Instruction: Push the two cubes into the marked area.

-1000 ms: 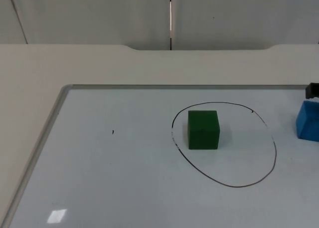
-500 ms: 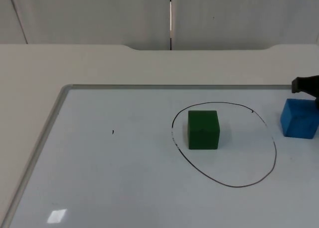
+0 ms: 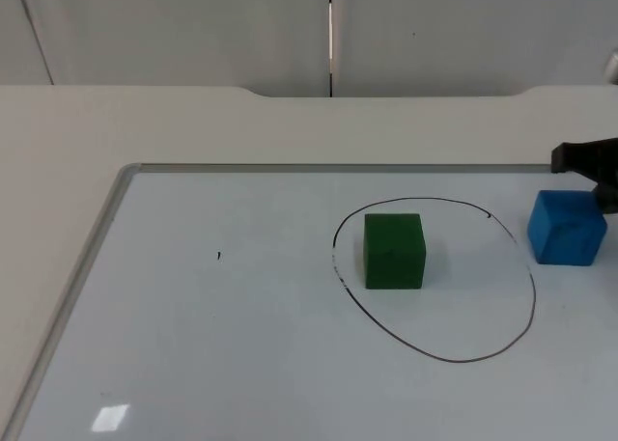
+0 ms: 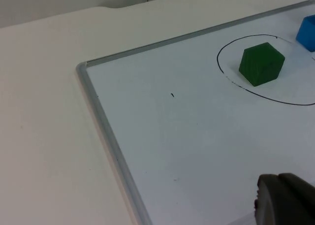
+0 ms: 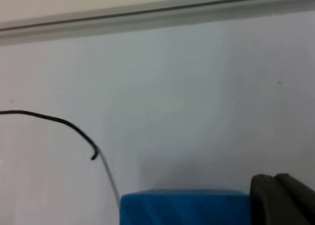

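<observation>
OK, blue cube [image 3: 567,229] slid closer, now just outside circle [image 3: 436,279]; right gripper [image 3: 591,163] behind it, shut, not gripping it. Green cube [image 3: 394,251] already in.

Whiteboard on the table, two cubes on it.
A white board [image 3: 241,364] with a grey metal rim lies flat on the cream table [image 3: 58,161]. A black hand-drawn ring [image 3: 533,296] marks the board. The green cube [image 3: 394,251] stands inside the ring, near its left side. The blue cube [image 3: 567,228] sits just outside the ring's right edge.
</observation>
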You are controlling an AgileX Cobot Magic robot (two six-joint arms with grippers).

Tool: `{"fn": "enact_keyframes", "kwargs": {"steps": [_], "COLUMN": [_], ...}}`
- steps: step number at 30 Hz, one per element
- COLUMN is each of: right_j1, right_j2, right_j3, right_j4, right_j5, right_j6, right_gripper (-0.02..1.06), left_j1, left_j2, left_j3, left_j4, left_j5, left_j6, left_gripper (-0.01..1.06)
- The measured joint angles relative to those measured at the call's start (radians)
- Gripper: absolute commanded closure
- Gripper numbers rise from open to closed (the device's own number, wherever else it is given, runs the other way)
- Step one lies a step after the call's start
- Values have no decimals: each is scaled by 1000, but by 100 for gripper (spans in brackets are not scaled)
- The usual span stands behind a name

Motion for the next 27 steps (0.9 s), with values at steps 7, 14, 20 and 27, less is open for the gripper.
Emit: {"fn": "enact_keyframes", "kwargs": {"steps": [7,14,20,27], "right_j1": [11,11,36,71], "right_j2": [0,0,0,0], "right_j3": [0,0,0,0], "right_j4": [0,18,23,23], "right_j5": [-5,-7,-11,-37], "right_j6": [4,6,8,8], "right_gripper": [105,105,105,105], "left_j1": [0,0,0,0], "left_j2": [0,0,0,0], "left_j3": [0,0,0,0], "left_j4": [0,2,2,2], "left_j5": [0,0,0,0], "left_j6": [0,0,0,0], "left_gripper": [105,105,105,105]}}
